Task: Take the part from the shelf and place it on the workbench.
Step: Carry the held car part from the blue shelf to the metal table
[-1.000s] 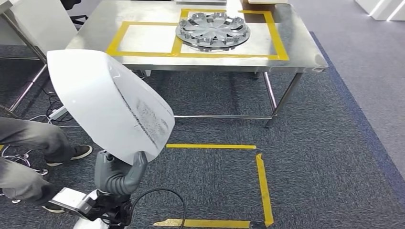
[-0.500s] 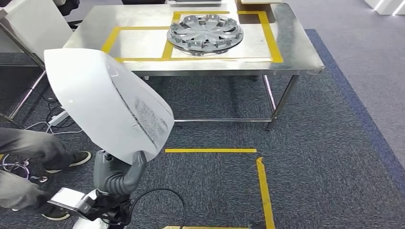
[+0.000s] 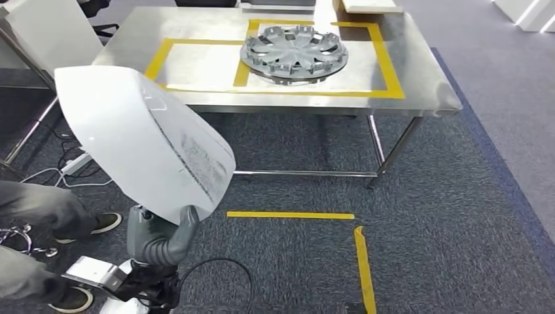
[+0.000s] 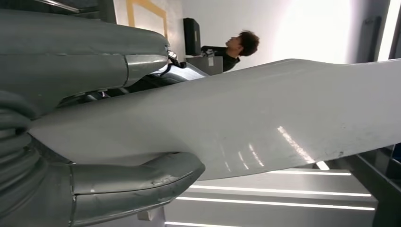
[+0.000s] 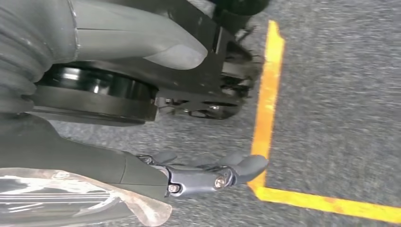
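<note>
Evidently the left hand [image 3: 159, 235] grips the white panel [image 3: 141, 140] by its lower edge, upright and short of the steel table [image 3: 419, 78], while the right hand [image 5: 208, 177] hangs empty, fingers loosely apart.

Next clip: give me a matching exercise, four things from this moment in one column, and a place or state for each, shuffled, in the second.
Things:
1. white panel
2. grey wheel cover
3. workbench
4. right robot hand

Places or states:
A. lying flat inside a yellow-taped rectangle
B. hanging over the carpet by a yellow tape corner, holding nothing
C. gripped at its lower edge by the left robot hand
D. steel top marked with yellow tape

Pairs: 1-C, 2-A, 3-D, 4-B
</note>
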Available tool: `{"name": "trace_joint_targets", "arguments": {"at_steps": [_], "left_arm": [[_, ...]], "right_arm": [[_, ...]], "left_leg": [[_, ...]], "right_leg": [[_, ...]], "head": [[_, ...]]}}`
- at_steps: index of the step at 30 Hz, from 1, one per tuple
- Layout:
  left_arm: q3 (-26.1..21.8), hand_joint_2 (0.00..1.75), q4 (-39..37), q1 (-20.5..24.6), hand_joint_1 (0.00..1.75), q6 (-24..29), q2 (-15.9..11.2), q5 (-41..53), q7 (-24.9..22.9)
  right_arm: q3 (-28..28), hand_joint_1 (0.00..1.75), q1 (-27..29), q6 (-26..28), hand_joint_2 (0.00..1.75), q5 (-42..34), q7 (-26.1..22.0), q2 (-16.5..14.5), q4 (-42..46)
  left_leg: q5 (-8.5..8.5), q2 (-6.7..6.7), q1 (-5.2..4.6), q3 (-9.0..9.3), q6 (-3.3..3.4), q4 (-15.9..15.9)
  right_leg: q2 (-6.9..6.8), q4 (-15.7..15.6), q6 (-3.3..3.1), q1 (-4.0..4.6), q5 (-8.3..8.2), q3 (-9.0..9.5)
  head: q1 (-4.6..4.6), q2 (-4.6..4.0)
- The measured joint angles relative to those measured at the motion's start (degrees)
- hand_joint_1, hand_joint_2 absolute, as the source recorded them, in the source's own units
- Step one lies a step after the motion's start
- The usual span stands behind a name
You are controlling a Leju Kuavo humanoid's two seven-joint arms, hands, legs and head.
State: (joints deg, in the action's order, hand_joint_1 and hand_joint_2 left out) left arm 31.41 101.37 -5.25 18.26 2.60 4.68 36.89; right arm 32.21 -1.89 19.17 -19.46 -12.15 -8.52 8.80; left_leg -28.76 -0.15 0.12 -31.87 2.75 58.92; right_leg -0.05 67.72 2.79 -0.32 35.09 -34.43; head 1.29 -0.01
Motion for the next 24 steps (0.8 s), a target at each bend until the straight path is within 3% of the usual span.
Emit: {"name": "trace_joint_targets", "arguments": {"at_steps": [2, 3, 6, 7, 9, 12, 14, 16, 18, 19, 20, 22, 23, 24], "left_arm": [[-0.02, 1.75, 0.0, -0.07, 1.75, -0.05, 0.01, -0.03, -0.04], [-0.03, 1.75, 0.0, -0.09, 1.75, -0.05, 0.01, -0.03, -0.04], [-0.05, 1.75, 0.0, -0.11, 1.75, -0.05, 0.03, -0.04, -0.04], [-0.05, 1.75, 0.01, -0.11, 1.75, -0.05, 0.03, -0.04, -0.04], [-0.08, 1.75, 0.02, -0.14, 1.75, -0.05, 0.02, -0.04, -0.07], [-0.09, 1.75, 0.21, -0.11, 1.75, -0.05, 0.02, -0.04, -0.05], [-0.09, 1.75, 0.34, -0.09, 1.75, -0.09, -0.02, -0.04, -0.03], [-0.09, 1.75, 0.37, -0.19, 1.75, -0.2, -0.1, -0.09, -0.03], [-0.09, 1.75, 0.37, -0.27, 1.75, -0.3, -0.14, -0.18, -0.04], [-0.09, 1.75, 0.37, -0.26, 1.75, -0.33, -0.15, -0.25, -0.04], [-0.09, 1.75, 0.37, -0.25, 1.75, -0.35, -0.15, -0.33, -0.04], [-0.09, 1.75, 0.37, -0.2, 1.75, -0.39, -0.16, -0.5, -0.04], [-0.09, 1.75, 0.38, -0.2, 1.75, -0.4, -0.15, -0.57, -0.05], [-0.09, 1.75, 0.4, -0.2, 1.75, -0.41, -0.13, -0.61, -0.06]], "right_arm": [[-0.2, 0.0, 0.24, -0.11, 1.75, -0.32, -0.08, 0.0, -0.01], [-0.29, 0.0, 0.37, -0.15, 1.75, -0.43, -0.11, 0.0, -0.02], [-0.5, 0.0, 0.41, -0.19, 1.75, -0.55, -0.19, 0.0, -0.02], [-0.58, 0.0, 0.33, -0.21, 1.75, -0.55, -0.21, 0.0, -0.02], [-0.69, 0.0, 0.22, -0.23, 1.75, -0.56, -0.25, 0.0, -0.01], [-0.85, 0.0, 0.39, -0.24, 1.75, -0.67, -0.42, -0.04, 0.01], [-1.06, 0.0, 0.31, -0.23, 1.75, -0.84, -0.62, -0.09, 0.01], [-1.26, 0.0, 0.2, -0.21, 1.75, -1.02, -0.73, -0.1, 0.01], [-1.35, 0.0, 0.28, 0.01, 1.75, -1.02, -0.72, -0.11, 0.01], [-1.38, 0.0, 0.32, 0.21, 1.75, -0.85, -0.63, -0.11, 0.01], [-1.4, 0.0, 0.33, 0.45, 1.75, -0.57, -0.49, -0.11, 0.01], [-1.4, 0.0, 0.29, 0.85, 1.75, 0.14, -0.07, -0.11, -0.02], [-1.38, 0.0, 0.23, 0.97, 1.75, 0.41, 0.14, -0.13, -0.03], [-1.35, 0.0, 0.19, 1.03, 1.75, 0.6, 0.3, -0.14, -0.05]], "left_leg": [[-0.99, 0.2, -0.15, 1.02, 0.1, 0.0], [-1.55, 0.31, -0.2, 1.73, 0.08, 0.0], [-3.58, 1.04, -0.28, 4.27, -0.25, -0.08], [-4.13, 1.33, -0.33, 4.81, -0.51, -0.17], [-4.79, 1.96, -0.5, 5.52, -1.18, -0.49], [-4.83, 2.1, -0.58, 6.04, -1.99, 0.71], [-5.22, 1.24, -0.41, 3.17, -2.48, 6.29], [-8.01, 0.67, -0.14, -1.74, -3.0, 13.42], [-10.62, 0.6, 0.2, -5.13, -3.4, 15.81], [-10.17, 0.59, 0.35, -5.65, -3.52, 14.69], [-8.03, 0.57, 0.5, -5.49, -3.6, 12.08], [-2.03, 0.41, 0.65, -4.46, -3.54, 5.5], [0.09, 0.33, 0.6, -4.04, -3.3, 3.19], [1.16, 0.21, 0.51, -3.88, -2.91, 2.0]], "right_leg": [[0.0, 5.61, 0.18, -0.01, 1.01, -4.83], [-0.02, 5.62, 0.13, 0.0, 0.01, -5.91], [-1.36, -3.71, -0.7, 0.38, -7.14, -4.12], [-2.15, -6.3, -1.11, 0.68, -8.31, -3.5], [-2.78, -7.7, -1.94, 1.15, -8.49, -3.07], [-1.35, -8.62, -2.84, 0.76, -8.63, -1.53], [-0.33, -9.12, -3.31, 0.44, -8.29, -0.26], [0.78, -9.25, -3.66, 0.33, -7.55, 0.73], [1.75, -9.25, -3.7, 0.27, -6.65, 1.84], [2.11, -9.25, -3.64, 0.24, -6.2, 2.5], [2.44, -9.25, -3.5, 0.21, -5.69, 3.25], [2.87, -9.19, -2.9, 0.22, -4.65, 4.32], [2.95, -9.16, -2.47, 0.25, -4.12, 4.52], [2.98, -9.02, -2.0, 0.27, -3.84, 4.78]], "head": [[-0.1, -0.01], [-0.14, -0.01], [-0.18, -0.01], [-0.21, -0.01], [-0.19, -0.01], [-0.16, -0.01], [-0.09, -0.01], [-0.08, -0.01], [-0.06, -0.01], [-0.06, -0.01], [-0.05, -0.01], [0.0, -0.01], [-0.02, -0.01], [0.01, -0.01]]}}
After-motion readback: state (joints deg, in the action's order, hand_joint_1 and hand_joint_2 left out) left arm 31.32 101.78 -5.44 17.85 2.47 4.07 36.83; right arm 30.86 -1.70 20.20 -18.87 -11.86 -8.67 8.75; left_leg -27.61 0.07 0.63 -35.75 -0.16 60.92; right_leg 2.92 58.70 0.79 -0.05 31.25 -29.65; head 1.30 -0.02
